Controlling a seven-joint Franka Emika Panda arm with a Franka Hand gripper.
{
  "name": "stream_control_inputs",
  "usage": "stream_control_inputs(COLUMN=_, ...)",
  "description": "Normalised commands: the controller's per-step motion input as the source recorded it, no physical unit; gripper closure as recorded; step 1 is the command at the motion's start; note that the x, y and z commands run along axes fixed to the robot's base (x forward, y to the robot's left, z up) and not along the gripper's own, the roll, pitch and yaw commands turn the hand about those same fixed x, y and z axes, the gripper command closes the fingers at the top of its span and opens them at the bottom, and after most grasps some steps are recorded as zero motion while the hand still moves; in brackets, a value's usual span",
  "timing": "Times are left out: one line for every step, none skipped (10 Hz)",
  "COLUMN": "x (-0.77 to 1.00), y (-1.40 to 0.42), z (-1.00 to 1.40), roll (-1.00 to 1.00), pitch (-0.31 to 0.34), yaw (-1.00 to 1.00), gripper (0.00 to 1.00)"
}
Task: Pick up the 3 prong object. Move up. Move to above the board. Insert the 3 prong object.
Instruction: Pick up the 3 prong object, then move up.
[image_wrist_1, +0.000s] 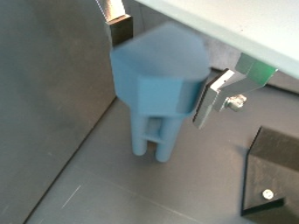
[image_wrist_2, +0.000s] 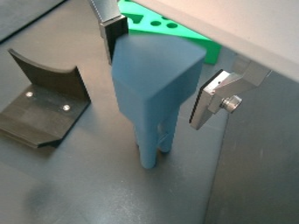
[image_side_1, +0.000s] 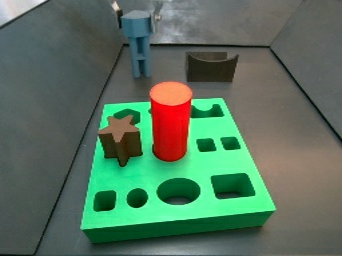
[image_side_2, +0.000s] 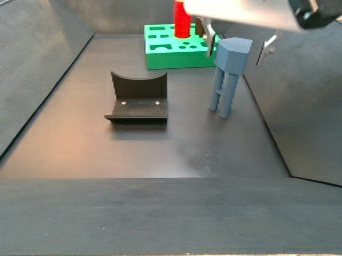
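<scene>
The 3 prong object (image_side_1: 138, 45) is a blue-grey piece standing upright on the dark floor behind the board, prongs down. It shows large in both wrist views (image_wrist_1: 158, 79) (image_wrist_2: 152, 87) and in a side view (image_side_2: 229, 75). My gripper (image_side_1: 138, 22) (image_side_2: 241, 48) (image_wrist_1: 162, 74) (image_wrist_2: 159, 74) sits over its blocky head, with a silver finger (image_wrist_1: 211, 96) (image_wrist_2: 212, 94) on each side, open. The prong tips are at or just above the floor. The green board (image_side_1: 234, 205) (image_side_2: 163, 55) (image_wrist_2: 163, 31) lies apart from it.
A tall red cylinder (image_side_1: 170, 120) (image_side_2: 179, 20) and a dark brown star block (image_side_1: 119, 137) stand in the board. The dark fixture (image_side_1: 210, 66) (image_side_2: 136, 98) (image_wrist_2: 41, 105) (image_wrist_1: 274, 175) stands on the floor beside the object. Grey walls enclose the floor.
</scene>
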Motion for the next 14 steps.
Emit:
stream_control_inputs(x=-0.03, y=0.00, z=-0.28, roll=-0.01, pitch=-0.144, yaw=-0.11, gripper=0.00)
stream_control_inputs(x=0.00, y=0.00, z=0.00, roll=0.00, pitch=0.000, yaw=0.00, gripper=0.00)
stream_control_inputs(x=0.00, y=0.00, z=0.00, roll=0.00, pitch=0.000, yaw=0.00, gripper=1.00)
stream_control_inputs(x=0.00, y=0.00, z=0.00, roll=0.00, pitch=0.000, yaw=0.00, gripper=1.00)
stream_control_inputs(x=0.00, y=0.00, z=0.00, roll=0.00, pitch=0.000, yaw=0.00, gripper=1.00)
stream_control_inputs(x=0.00, y=0.00, z=0.00, roll=0.00, pitch=0.000, yaw=0.00, gripper=1.00)
stream_control_inputs(x=0.00, y=0.00, z=0.00, roll=0.00, pitch=0.000, yaw=0.00, gripper=1.00)
stream_control_inputs(x=0.00, y=0.00, z=0.00, roll=0.00, pitch=0.000, yaw=0.00, gripper=1.00)
stream_control_inputs(x=0.00, y=0.00, z=0.00, roll=0.00, pitch=0.000, yaw=0.00, gripper=1.00)
stream_control_inputs(x=0.00, y=0.00, z=0.00, roll=0.00, pitch=0.000, yaw=0.00, gripper=1.00)
stream_control_inputs(x=0.00, y=0.00, z=0.00, roll=0.00, pitch=0.000, yaw=0.00, gripper=1.00)
stream_control_inputs(x=0.00, y=0.00, z=0.00, roll=0.00, pitch=0.000, yaw=0.00, gripper=1.00)
stream_control_inputs(x=0.00, y=0.00, z=0.00, roll=0.00, pitch=0.000, yaw=0.00, gripper=1.00)
stream_control_inputs(x=0.00, y=0.00, z=0.83, roll=0.00, pitch=0.000, yaw=0.00, gripper=1.00)
